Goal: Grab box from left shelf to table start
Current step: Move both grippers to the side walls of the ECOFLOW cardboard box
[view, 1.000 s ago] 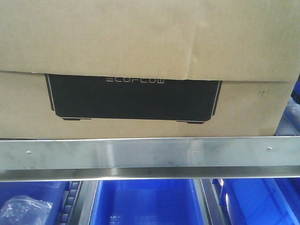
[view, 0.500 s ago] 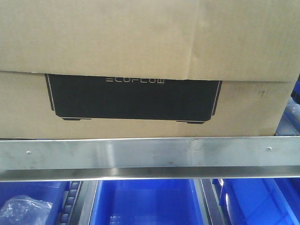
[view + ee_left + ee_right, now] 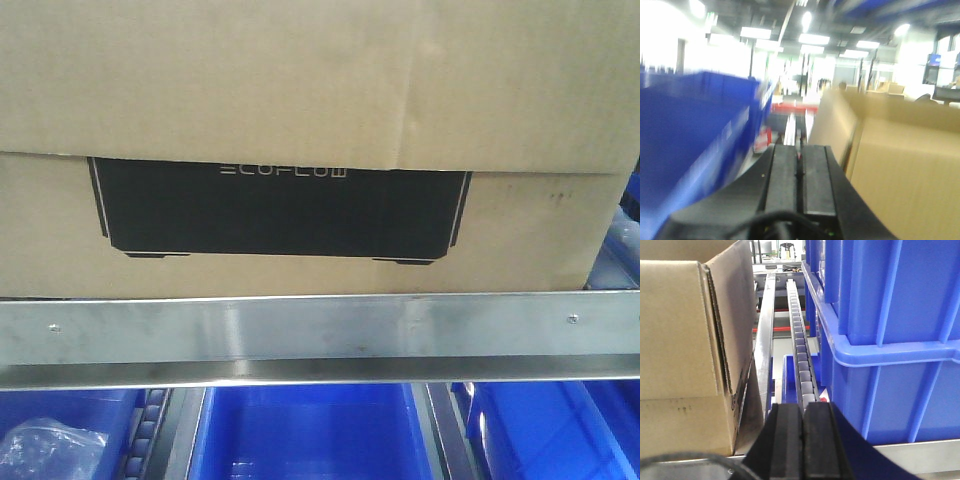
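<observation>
Cardboard box [image 3: 300, 80] lettering front view only, left gripper [image 3: 799, 151], right gripper [image 3: 802, 409] closed

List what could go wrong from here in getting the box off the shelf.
1. The left tool and right tool are both shut, each in a narrow gap between the box and blue bins; they may scrape either one.
2. The box's lower edge sits behind the front rail of the left shelf and could catch on it.
3. The side flap looks loose and might buckle if squeezed.
</observation>
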